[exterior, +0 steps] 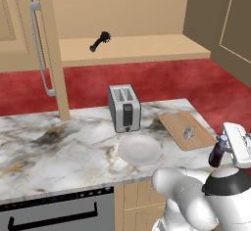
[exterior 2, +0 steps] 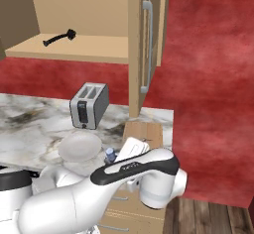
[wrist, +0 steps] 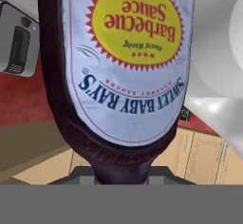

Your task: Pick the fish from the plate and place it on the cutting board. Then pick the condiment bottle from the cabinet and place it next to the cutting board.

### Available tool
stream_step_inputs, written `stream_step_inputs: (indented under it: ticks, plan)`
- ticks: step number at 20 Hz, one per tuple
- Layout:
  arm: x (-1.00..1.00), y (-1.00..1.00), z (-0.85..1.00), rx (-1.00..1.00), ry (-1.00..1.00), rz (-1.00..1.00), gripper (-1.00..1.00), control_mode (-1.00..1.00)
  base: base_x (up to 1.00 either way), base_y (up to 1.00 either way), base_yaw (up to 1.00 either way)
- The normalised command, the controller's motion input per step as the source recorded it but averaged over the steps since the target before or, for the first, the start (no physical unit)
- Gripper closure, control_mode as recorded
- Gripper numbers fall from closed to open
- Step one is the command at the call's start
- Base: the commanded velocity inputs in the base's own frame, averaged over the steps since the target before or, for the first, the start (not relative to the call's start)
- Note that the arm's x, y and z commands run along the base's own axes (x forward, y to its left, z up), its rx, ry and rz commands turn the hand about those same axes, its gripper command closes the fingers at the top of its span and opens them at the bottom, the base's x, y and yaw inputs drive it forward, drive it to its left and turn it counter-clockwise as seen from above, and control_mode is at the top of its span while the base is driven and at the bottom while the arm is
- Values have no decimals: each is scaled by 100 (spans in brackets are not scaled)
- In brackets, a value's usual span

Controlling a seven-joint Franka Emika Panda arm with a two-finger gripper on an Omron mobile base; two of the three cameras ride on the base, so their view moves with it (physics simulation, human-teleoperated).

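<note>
The condiment bottle [exterior: 216,152] was pinched in the gripper [exterior: 226,147], hanging just past the cutting board's [exterior: 179,127] near corner, fish [exterior: 188,132] already on the board. So second step; next it needed lowering onto the counter [exterior: 59,147] beside the board.

The small silvery-grey fish [exterior: 188,132] lies flat near the middle of the flat light-brown wooden cutting board [exterior: 175,122]. At the board's 9 o'clock, close by, sits the round white shallow plate [exterior: 139,150], bare. At the board's 5 o'clock the dark purple-brown condiment bottle [exterior: 217,152] with blue cap stands nearly upright off the counter's edge. The tan wooden wall cabinet [exterior: 132,49] stands open at 12 o'clock.
</note>
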Motion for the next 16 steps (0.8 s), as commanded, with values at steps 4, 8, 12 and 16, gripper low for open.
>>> stream_step_inputs:
  ticks: [4,8,12,16]
  plan:
    - [8,-7,-19,0,-3,1,100,-100,0,0,0]
    - [11,-7,-10,0,0,0,100,-100,0,0,0]
    - [14,-10,-5,1,0,0,100,-100,0,0,0]
    - [15,-11,-1,0,0,0,100,-100,0,0,0]
